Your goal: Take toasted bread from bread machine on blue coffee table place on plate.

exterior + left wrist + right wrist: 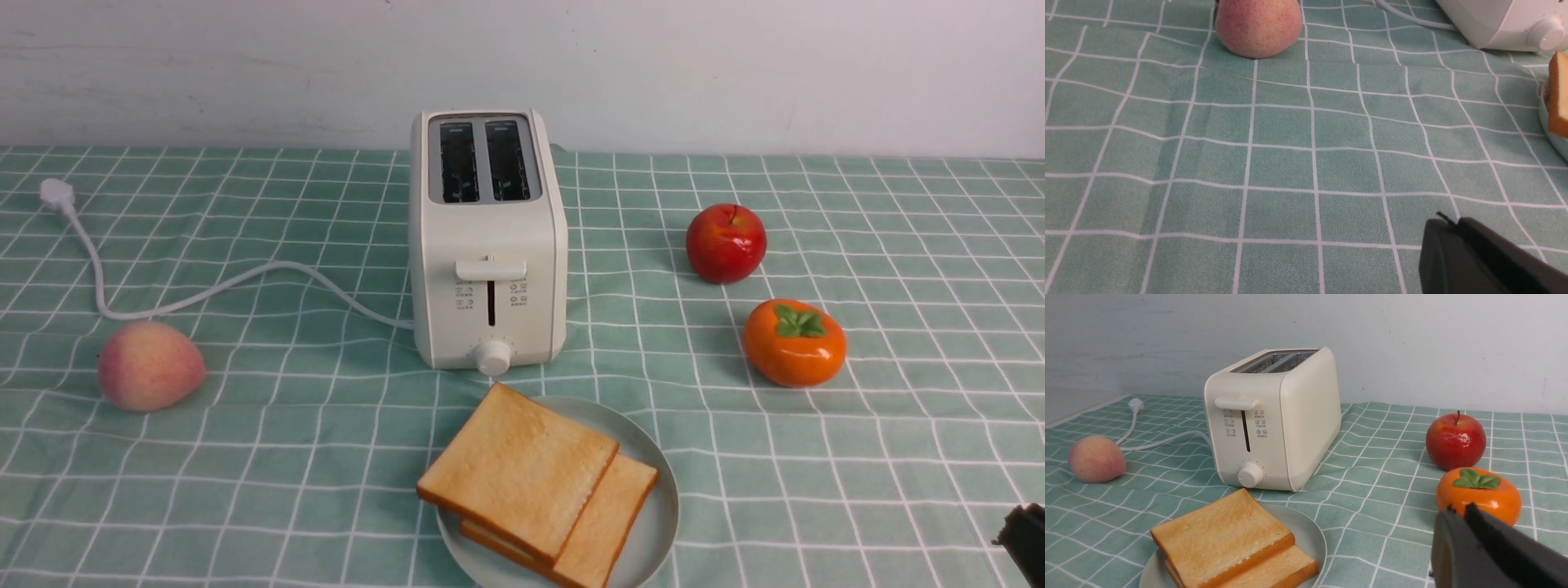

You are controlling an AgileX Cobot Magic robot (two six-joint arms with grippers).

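Counter (898,457) covered in mint-green cloth with a white grid, slightly wrinkled, mostly around the left side and in front of the toaster. Plain off-white wall (735,73) runs along the far edge; faint scuffs on it.

Bread machine (488,245) stands upright mid-counter, cream-white, both top slots empty, lever high on its front, round knob low on the front. White power cord (204,290) trails from its left side across the cloth to a plug (55,194) lying unplugged near the far left edge.

Toasted bread (522,469): two slices, stacked and offset, lying flat on the plate (657,523). Upper slice overlaps the lower one and overhangs the plate rim on the left. Plate sits just in front of the toaster, near the front edge of the counter, pale blue-green.

Peach (149,366) left of the toaster, near the cord loop. Red apple (726,242) right of the toaster, orange persimmon (793,341) with green leaves just in front of it, the two near but apart.

Right gripper (1490,551): dark fingers seen from the wrist view, pressed together, holding nothing, well above the front right of the counter, with the persimmon beyond. Only a dark tip shows in the front view corner.

Left gripper (1478,257): dark fingers over bare cloth, the peach well beyond them, toast edge at the side. Pressed together.
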